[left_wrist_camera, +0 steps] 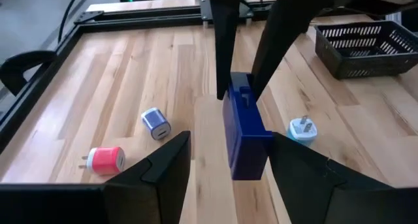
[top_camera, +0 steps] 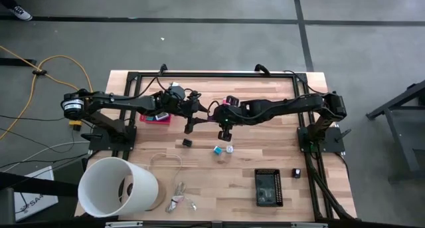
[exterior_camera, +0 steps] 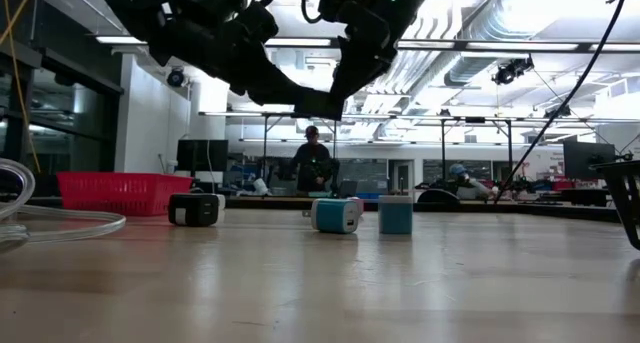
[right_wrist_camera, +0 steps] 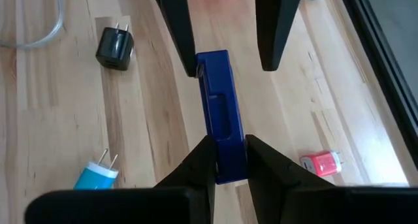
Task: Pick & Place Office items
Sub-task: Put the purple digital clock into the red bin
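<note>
Right claw (right_wrist_camera: 225,160) is clamped on one end of a dark blue block (right_wrist_camera: 220,113), held in the air above the worktop (top_camera: 219,181). Left claw (left_wrist_camera: 228,162) faces it with fingers part open, either side of the block's other end without gripping. Farther off on the wood lie a black plug (right_wrist_camera: 115,48), a teal plug (right_wrist_camera: 96,175) and a pink plug (right_wrist_camera: 321,163).

Lab, exposed ceiling ducts (exterior_camera: 520,23), workbenches (exterior_camera: 480,198)
</note>
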`<state>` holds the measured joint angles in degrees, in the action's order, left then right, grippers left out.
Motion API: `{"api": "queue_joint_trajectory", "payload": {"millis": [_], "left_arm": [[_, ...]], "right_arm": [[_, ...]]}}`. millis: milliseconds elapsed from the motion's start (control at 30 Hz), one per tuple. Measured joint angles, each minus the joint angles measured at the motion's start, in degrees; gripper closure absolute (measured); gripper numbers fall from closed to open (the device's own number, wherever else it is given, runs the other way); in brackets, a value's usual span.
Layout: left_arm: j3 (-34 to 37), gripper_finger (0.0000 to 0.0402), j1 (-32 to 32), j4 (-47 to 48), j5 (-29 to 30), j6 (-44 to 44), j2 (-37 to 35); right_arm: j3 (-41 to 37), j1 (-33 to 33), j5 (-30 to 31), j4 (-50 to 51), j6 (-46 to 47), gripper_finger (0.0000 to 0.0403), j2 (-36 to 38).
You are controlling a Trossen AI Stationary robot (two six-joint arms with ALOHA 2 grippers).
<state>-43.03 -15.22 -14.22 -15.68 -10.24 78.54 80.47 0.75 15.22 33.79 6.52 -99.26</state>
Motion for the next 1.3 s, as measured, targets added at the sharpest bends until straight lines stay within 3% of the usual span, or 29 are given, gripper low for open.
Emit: {"api": "queue_joint_trajectory", "payload": {"millis": [633, 1300], "left_arm": [[0.0, 0.0211, 0.05, 0.03, 0.22, 1.27, 0.0], [0.02, 0.028, 0.09, 0.03, 0.06, 1.2, 0.0]], "right_arm": [[0.0, 0.0, -0.02, -0.2, -0.26, 0.0347, -0.02], [0.0, -0.02, 0.09, -0.2, -0.26, 0.0347, -0.02]]}}
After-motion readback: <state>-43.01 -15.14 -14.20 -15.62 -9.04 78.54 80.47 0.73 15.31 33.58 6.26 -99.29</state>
